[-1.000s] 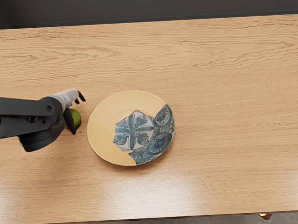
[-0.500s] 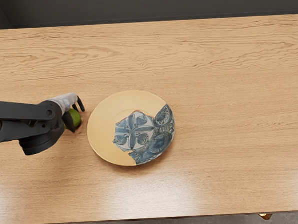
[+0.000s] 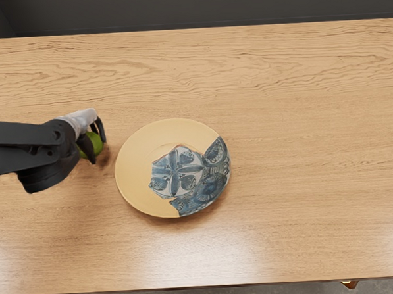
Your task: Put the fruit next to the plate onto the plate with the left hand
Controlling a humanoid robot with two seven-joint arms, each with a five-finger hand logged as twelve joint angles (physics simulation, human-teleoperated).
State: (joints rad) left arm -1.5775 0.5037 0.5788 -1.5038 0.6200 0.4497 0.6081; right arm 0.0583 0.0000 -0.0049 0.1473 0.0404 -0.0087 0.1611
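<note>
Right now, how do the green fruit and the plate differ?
Size: the green fruit is small and round; the plate is wide and flat. Colour: fruit plain green; plate tan with a blue patterned patch. State: the left hand curls its fingers around the fruit; nothing touches the plate. They are side by side, not touching.

No writing, label, brand, number or sign can be read anywhere in the head view. The only marking is on the plate (image 3: 138,164): a blue-and-white floral ornament covering its 4 o'clock side, and it carries no letters or digits.
</note>
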